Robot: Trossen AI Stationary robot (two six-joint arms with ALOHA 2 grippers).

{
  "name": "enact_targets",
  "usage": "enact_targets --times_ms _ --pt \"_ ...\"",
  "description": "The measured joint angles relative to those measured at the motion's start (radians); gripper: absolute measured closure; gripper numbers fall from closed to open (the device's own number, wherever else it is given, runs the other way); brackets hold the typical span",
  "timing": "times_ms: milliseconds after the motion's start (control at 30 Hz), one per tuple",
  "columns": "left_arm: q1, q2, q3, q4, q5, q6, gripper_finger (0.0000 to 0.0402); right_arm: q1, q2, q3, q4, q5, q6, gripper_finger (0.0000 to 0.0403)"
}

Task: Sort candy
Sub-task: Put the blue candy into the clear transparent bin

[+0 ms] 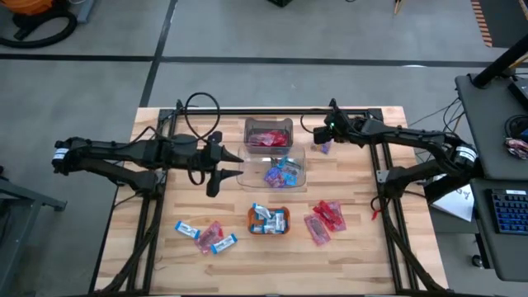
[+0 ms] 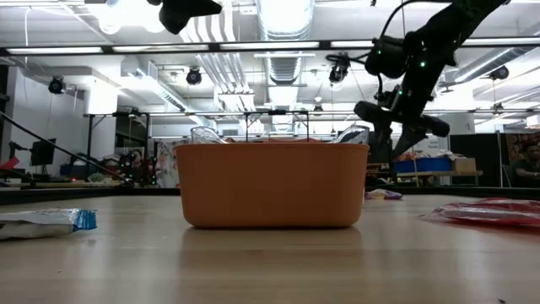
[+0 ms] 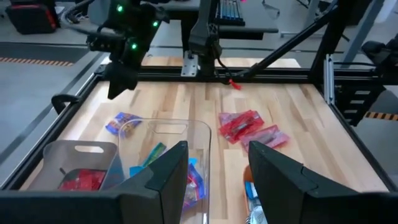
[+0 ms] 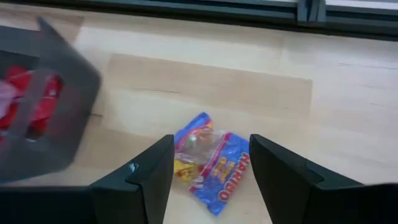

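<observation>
Right gripper, jaws partly open and empty, hangs directly above a small blue crinkly-wrapped gummy packet lying flat on the pale wooden table. In the right wrist view the packet sits in the gap between the two dark fingers, its long axis running from upper left to lower right of the frame, so it lies slantwise across the line joining the fingers. In the high view this same gripper shows right of centre near the frame's top, with the packet just below it and just right of the two clear plastic bins; the upper bin holds red packets, the lower holds blue ones.

Left gripper, jaws likewise parted and empty, waits left of the bins at mid-frame, well apart from the packet; the right arm is clearly the nearer.

Judgement: the coming move is a straight descent, perhaps with a slight wrist turn to square the fingers across the packet's narrow width.

Other candy remains unsorted along the lower part of the high view: red packets at lower right, blue-and-white bars at lower left, and a small orange tray of bars between.
</observation>
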Motion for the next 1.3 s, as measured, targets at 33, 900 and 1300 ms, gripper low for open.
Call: enact_targets --times_ms 33,900,1300 --pt "0.0 0.0 0.0 0.0 0.0 0.002 0.0248 -0.007 0.01 0.0 0.001 -0.004 -0.004 0.0202" --pt "0.0 0.0 0.0 0.003 0.0 0.037 0.0248 -0.023 0.336 0.003 0.083 -0.016 -0.008 0.0229" --pt "0.0 0.0 0.0 0.0 0.0 0.037 0.0248 -0.023 0.329 0.001 0.088 -0.017 -0.018 0.0379"
